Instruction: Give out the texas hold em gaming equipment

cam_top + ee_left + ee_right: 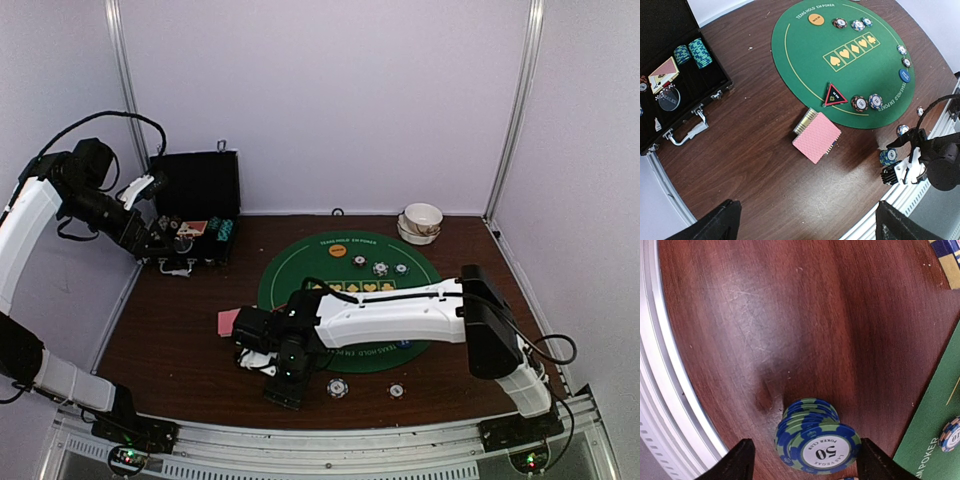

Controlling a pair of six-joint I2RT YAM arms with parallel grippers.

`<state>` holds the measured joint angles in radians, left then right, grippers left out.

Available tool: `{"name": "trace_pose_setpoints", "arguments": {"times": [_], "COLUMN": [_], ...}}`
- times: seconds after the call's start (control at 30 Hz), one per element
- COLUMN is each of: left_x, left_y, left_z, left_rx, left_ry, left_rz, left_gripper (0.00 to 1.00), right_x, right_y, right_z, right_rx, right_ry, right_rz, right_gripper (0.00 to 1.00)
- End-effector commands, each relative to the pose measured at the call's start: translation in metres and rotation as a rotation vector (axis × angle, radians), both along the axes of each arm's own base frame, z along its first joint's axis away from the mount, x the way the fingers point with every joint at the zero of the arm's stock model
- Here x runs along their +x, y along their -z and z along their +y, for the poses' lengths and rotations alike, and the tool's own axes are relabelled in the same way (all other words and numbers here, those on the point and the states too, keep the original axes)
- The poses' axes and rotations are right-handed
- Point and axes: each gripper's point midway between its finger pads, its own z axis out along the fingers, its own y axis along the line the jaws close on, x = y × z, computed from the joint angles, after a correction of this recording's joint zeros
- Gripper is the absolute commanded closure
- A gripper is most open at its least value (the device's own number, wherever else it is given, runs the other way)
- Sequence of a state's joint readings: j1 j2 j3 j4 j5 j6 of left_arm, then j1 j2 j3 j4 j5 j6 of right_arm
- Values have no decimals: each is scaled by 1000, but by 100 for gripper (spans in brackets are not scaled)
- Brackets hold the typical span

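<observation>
Left claw: your left claw (806,202) hangs high over the surface (755,165), spread wide and grasping nothing.
Case: the black case (200,185) stands open at the far left.
Cards: the pink-backed cards (816,136) lie on bare wood, just off the green mat (810,60), near the triangle marker (835,95).
Right claw: your right claw (806,440) straddles the blue-green chip stack (826,452) beside the mat. Its fingers are parted, with a gap on one side, so it is not clenched.
Buttons: the orange button (815,19) and the blue button (905,75) sit on the mat.

Blue-green striped chip stack (817,442), pink-backed cards (816,136), green felt mat (805,65)
</observation>
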<state>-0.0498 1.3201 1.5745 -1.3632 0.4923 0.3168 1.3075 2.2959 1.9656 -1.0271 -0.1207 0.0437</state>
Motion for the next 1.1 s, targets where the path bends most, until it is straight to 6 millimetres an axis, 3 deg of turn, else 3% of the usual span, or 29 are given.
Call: {"name": "trace_pose_setpoints", "arguments": {"times": [0.0,0.27,0.43,0.63,0.87,1.07], "left_x": [-1,-1,-1,-1,-1,-1], "left_y": [-6,-6,-7,-6,-7,-7], "left_z": [0,0,0,0,1,1], "left_rx": [7,9,9,10,16,23], "left_ry": [12,12,12,12,11,13], "left_rz": [-30,-28,-33,-29,-34,-35], "left_gripper": [2,2,3,2,2,3], "right_x": [5,7,10,11,13,16], "right_y": [-6,-9,-3,1,1,-8], "right_z": [5,7,2,2,3,4], "right_rx": [15,22,-6,-9,-1,16], "right_ry": [-5,-3,1,5,12,15], "right_rz": [-4,-6,-8,-4,8,-2], "right_gripper": [32,48,33,33,44,65]}}
